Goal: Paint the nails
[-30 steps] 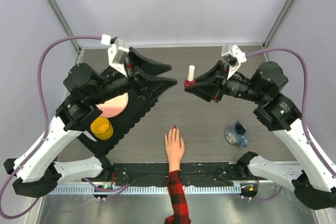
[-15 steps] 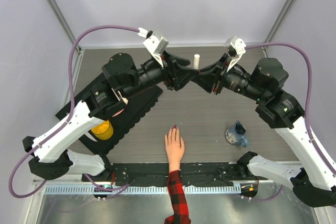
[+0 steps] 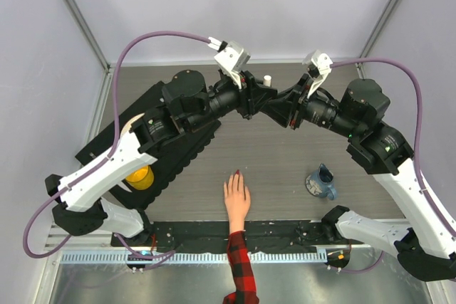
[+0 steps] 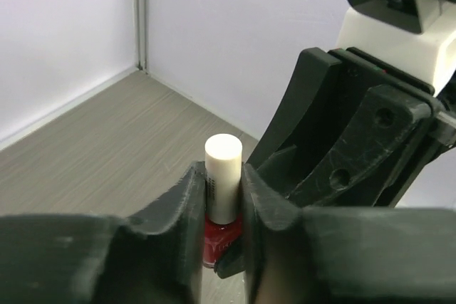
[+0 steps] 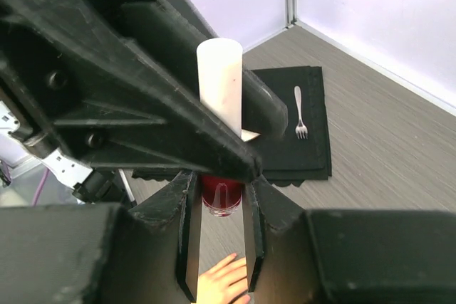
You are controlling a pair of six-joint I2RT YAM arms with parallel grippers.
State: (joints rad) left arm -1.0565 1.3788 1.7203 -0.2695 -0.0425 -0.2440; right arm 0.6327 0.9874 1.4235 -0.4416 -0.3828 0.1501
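The tiny nails (image 3: 236, 174) of the pale hand (image 3: 236, 201) lie flat on the table (image 3: 278, 158), well apart from the small red glass polish bottle (image 5: 221, 201) aloft; the right gripper (image 5: 219, 190) pinches its body; the left gripper (image 4: 223, 179) clamps its white cylindrical cap (image 4: 223, 149).

Black mat (image 3: 182, 156), counter (image 3: 278, 154) left: yellow cup (image 3: 138, 174), fork (image 5: 300, 112); blue mug (image 3: 321, 182) right; white-capped red polish bottle (image 4: 223, 197)

White arm links (image 3: 100, 176), black joints (image 3: 189, 95) (matte), purple cables (image 3: 142, 39)
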